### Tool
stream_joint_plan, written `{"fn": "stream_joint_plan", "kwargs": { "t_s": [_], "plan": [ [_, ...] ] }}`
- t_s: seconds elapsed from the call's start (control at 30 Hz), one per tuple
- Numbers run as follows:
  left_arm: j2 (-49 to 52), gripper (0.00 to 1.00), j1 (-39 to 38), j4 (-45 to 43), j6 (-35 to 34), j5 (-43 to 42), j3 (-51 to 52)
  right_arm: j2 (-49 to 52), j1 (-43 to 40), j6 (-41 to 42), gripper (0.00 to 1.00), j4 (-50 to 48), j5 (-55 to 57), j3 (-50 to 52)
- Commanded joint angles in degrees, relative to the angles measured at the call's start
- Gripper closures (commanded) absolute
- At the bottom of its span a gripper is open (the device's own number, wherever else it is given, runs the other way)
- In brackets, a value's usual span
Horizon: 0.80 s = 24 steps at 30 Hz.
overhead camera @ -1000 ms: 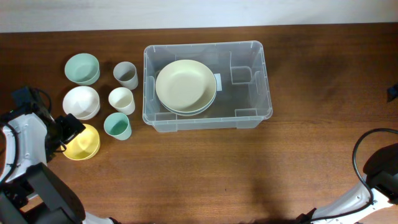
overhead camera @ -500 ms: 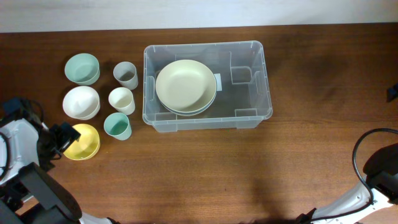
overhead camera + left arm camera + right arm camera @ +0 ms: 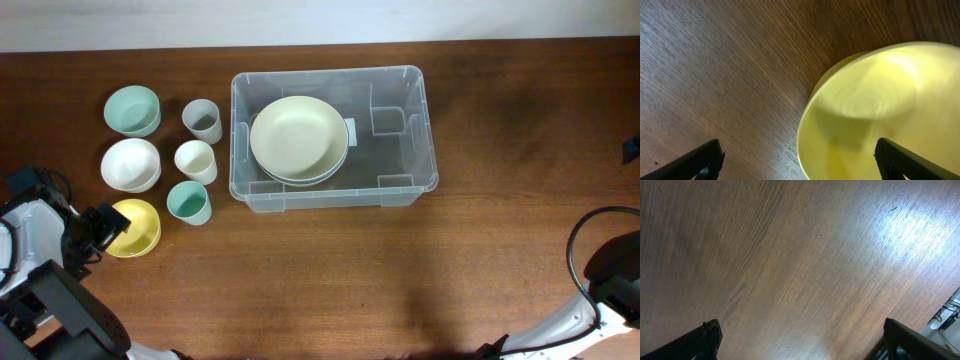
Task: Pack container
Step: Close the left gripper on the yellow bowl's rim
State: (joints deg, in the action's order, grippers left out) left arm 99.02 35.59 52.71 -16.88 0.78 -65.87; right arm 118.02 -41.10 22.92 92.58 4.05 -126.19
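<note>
The clear container (image 3: 402, 152) stands mid-table with a stack of pale cream plates (image 3: 298, 138) in its left half. Left of it sit a yellow bowl (image 3: 138, 230), a white bowl (image 3: 130, 164) and a green bowl (image 3: 132, 110). Beside these bowls are a grey cup (image 3: 202, 121), a cream cup (image 3: 195, 161) and a teal cup (image 3: 188, 203). My left gripper (image 3: 100, 226) is open at the yellow bowl's left edge. In the left wrist view, the bowl's (image 3: 880, 110) rim lies between the spread fingers of the gripper (image 3: 797, 161), which holds nothing. My right gripper (image 3: 802, 340) is open over bare wood.
The right arm's base and cable (image 3: 605, 265) sit at the table's front right corner. The left arm's body (image 3: 40, 270) fills the front left corner. The container's right half holds only moulded ribs (image 3: 392, 122).
My left gripper has drawn back a little toward the front left, from over the yellow bowl's upper left rim to its left edge. The right arm and the dishes have not moved.
</note>
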Motion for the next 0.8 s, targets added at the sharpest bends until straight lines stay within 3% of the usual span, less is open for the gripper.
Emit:
{"fn": "stream_joint_plan", "kwargs": {
  "t_s": [0.0, 0.07, 0.47, 0.63, 0.77],
  "plan": [
    [0.63, 0.16, 0.09, -0.52, 0.63, -0.61, 0.59, -0.42, 0.2, 0.02, 0.01, -0.04, 0.52, 0.28],
    [0.63, 0.29, 0.09, -0.96, 0.63, -0.61, 0.87, -0.42, 0.2, 0.02, 0.01, -0.04, 0.52, 0.28],
    [0.68, 0.3, 0.09, -3.28, 0.42, -0.61, 3.65, -0.42, 0.2, 0.0, 0.01, -0.04, 0.52, 0.28],
    [0.68, 0.44, 0.09, -3.26, 0.42, -0.63, 3.87, -0.42, 0.2, 0.02, 0.01, -0.04, 0.52, 0.28],
    [0.74, 0.44, 0.09, -3.23, 0.42, -0.61, 3.98, -0.42, 0.2, 0.02, 0.01, -0.04, 0.52, 0.28]
  ]
}}
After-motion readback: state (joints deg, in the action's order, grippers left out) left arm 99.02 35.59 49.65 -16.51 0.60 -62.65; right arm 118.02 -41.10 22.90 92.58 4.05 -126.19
